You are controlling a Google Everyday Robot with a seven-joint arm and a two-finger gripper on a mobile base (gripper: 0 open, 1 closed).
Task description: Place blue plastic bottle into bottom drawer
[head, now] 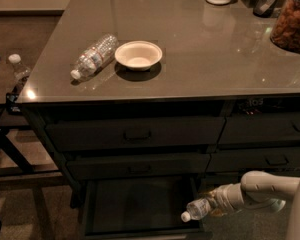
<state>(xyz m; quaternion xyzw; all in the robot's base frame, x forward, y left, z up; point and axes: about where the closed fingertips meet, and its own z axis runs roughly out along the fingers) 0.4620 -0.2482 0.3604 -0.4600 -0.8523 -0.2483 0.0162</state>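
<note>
The blue plastic bottle (197, 209), clear with a pale label and a white cap, is held nearly level by the gripper (221, 202), whose fingers are clamped around its body. It is seen at the right front corner of the pulled-out bottom drawer (140, 204) (a deep, dark, plain-sided box), the cap pointed left over the rim. On the glossy grey countertop (215, 49) a ribbed clear bottle (94, 57) is laid on its side, just beside a round, smooth white bowl (138, 55).
</note>
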